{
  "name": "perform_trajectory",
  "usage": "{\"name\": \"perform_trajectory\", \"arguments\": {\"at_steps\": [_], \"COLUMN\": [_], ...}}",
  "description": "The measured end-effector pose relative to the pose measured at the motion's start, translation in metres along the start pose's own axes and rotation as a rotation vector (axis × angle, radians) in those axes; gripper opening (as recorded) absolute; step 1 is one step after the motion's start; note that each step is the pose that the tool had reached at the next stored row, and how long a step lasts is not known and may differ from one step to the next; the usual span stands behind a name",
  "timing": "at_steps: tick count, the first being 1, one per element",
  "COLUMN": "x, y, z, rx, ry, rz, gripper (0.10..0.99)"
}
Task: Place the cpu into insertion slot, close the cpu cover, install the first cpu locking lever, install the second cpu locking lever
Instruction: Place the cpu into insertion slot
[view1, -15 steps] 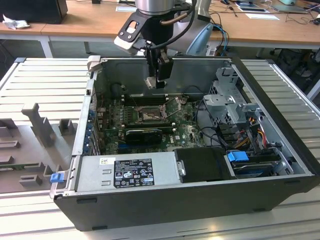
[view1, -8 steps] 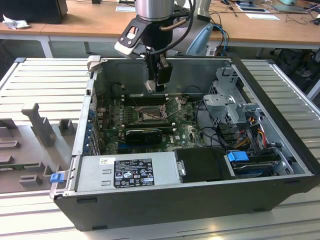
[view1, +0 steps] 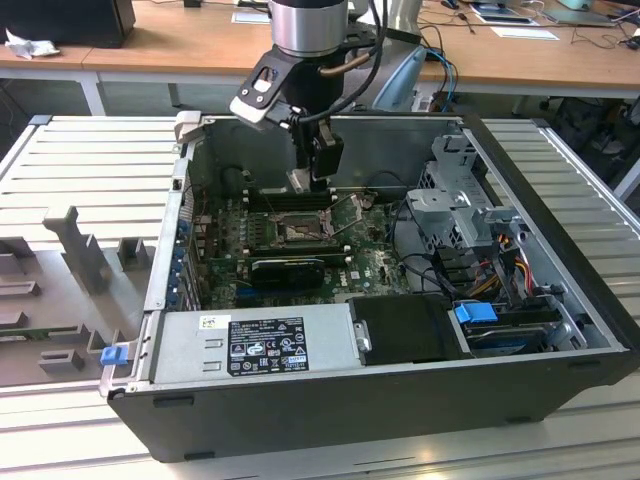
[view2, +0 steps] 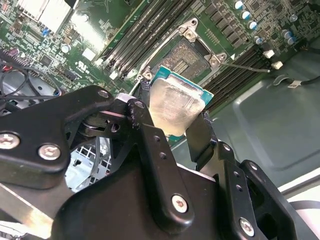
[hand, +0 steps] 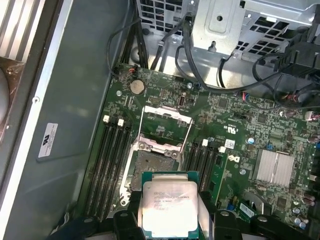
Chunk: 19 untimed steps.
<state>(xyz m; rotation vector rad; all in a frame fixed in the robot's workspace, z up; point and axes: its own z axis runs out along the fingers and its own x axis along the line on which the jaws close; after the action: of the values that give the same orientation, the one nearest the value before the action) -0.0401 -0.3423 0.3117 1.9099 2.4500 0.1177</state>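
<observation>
CPU in hand above an open socket: first step under way, nothing seated.

The gripper (view2: 174, 112) is clamped on two opposite edges of the cpu (hand: 170, 207), metal top up. It hangs inside the computer case (view1: 560, 200), close over the green board and just short of the insertion slot (hand: 150, 162), apart from it. The slot's pin field lies bare. The cpu cover (hand: 167, 111) is tipped up on its hinge. One thin locking lever (view2: 245, 66) juts free. By my reading, seating, cover and both levers all remain.
</observation>
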Motion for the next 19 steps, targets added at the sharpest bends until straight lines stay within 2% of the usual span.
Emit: {"name": "perform_trajectory", "arguments": {"at_steps": [5,9,12,16,19], "x": [-0.0001,-0.0001,-0.0002,-0.0003,-0.0003], "y": [-0.0006,-0.0008,-0.0011,-0.0016,-0.0019], "z": [0.0065,0.009,0.0113,0.0174,0.0191], "rx": [0.003,0.001,0.001,0.003,0.003], "ry": [0.0001,-0.0051,-0.0068,-0.0076,-0.0077], "rz": [0.008,0.074,0.096,0.111,0.114], "gripper": [0.529,0.529,0.529,0.529,0.529]}}
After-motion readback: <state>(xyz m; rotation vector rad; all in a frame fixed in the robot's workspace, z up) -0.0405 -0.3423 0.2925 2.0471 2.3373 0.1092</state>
